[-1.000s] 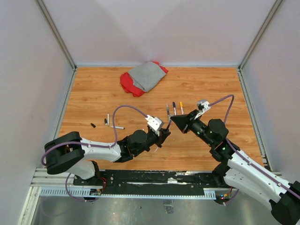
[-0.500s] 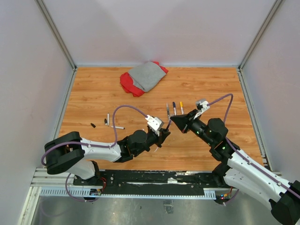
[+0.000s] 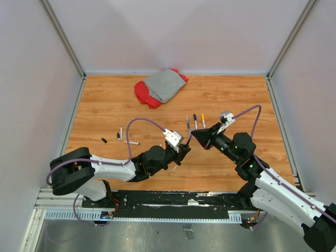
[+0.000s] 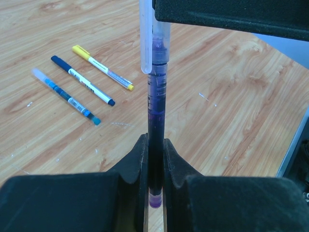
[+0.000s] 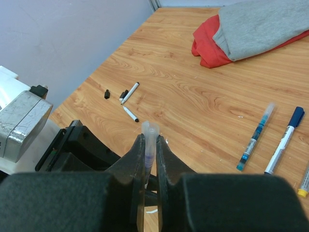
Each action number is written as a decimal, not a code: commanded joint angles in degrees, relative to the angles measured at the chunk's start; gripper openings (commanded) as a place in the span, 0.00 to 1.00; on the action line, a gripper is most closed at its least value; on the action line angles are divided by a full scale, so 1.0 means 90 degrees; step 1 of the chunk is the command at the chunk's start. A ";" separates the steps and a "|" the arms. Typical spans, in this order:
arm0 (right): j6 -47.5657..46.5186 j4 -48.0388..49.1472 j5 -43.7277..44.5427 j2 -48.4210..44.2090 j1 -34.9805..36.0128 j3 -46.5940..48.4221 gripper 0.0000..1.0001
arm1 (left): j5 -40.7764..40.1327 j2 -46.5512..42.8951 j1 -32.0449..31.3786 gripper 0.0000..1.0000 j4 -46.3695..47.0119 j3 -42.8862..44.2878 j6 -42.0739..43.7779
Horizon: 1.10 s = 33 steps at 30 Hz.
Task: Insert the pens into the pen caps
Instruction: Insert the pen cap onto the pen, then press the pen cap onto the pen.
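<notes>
My left gripper (image 3: pixel 184 149) (image 4: pixel 155 143) is shut on a dark purple pen (image 4: pixel 155 106) and holds it above the floor. My right gripper (image 3: pixel 195 135) (image 5: pixel 148 141) is shut on a clear pen cap (image 5: pixel 149 129) (image 4: pixel 147 43). The cap sits over the pen's tip, and the two grippers meet tip to tip. Three capped pens lie side by side beyond them: teal (image 3: pixel 188 124) (image 4: pixel 65 95), blue (image 3: pixel 195 121) (image 4: pixel 82 87) and yellow-ended (image 3: pixel 203 121) (image 4: pixel 102 73). At the left lie two white pens (image 3: pixel 121 132) (image 3: pixel 131 142) and two small black caps (image 3: pixel 104 140) (image 3: pixel 118 136).
A grey and red cloth bundle (image 3: pixel 160 86) (image 5: pixel 251 34) lies at the back of the wooden floor (image 3: pixel 236 100). Grey walls close in the left, right and far sides. The right gripper's black body (image 4: pixel 231 14) fills the top of the left wrist view.
</notes>
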 commanded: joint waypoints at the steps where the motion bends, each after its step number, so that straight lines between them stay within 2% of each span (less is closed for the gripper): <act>1: -0.0258 -0.0483 -0.0214 -0.0093 -0.0034 0.0043 0.09 | -0.0119 -0.0005 -0.0063 0.01 0.0497 0.0235 0.0117; 16: -0.0213 -0.0551 -0.0233 -0.0414 -0.0037 -0.0042 0.35 | -0.0128 0.0003 -0.0065 0.00 0.0478 0.0258 0.0116; 23: -0.0040 -0.0664 0.0067 -0.0707 -0.0040 0.0099 0.64 | -0.0136 0.0018 -0.0067 0.00 0.0477 0.0267 0.0102; 28: 0.0058 -0.0767 0.0438 -0.0792 -0.0035 0.0273 0.71 | -0.0156 0.0008 -0.0061 0.00 0.0468 0.0258 0.0116; 33: 0.0012 -0.1117 0.0878 -0.0753 -0.0041 0.0582 0.74 | -0.0163 0.0005 -0.0061 0.01 0.0468 0.0259 0.0116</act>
